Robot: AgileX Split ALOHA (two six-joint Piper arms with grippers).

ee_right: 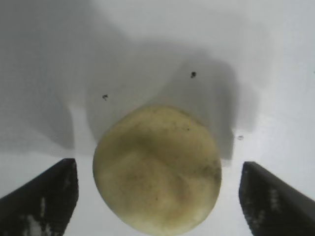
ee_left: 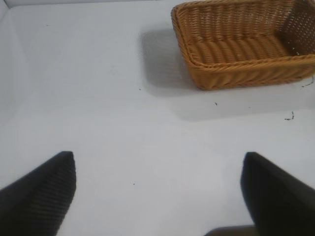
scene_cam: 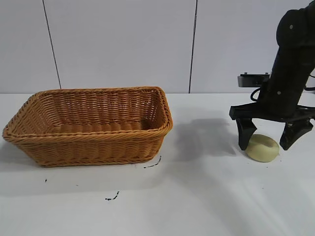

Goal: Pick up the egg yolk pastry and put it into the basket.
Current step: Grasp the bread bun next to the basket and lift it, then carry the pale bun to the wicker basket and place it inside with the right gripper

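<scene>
The egg yolk pastry is a small pale yellow bun lying on the white table at the right. My right gripper is open and lowered around it, one finger on each side, with a gap between each finger and the bun. In the right wrist view the pastry sits between the two dark fingertips of that gripper. The orange-brown wicker basket stands at the left and has nothing in it. It also shows in the left wrist view. My left gripper is open over bare table, out of the exterior view.
A few small dark marks lie on the white table in front of the basket. A pale panelled wall stands behind the table.
</scene>
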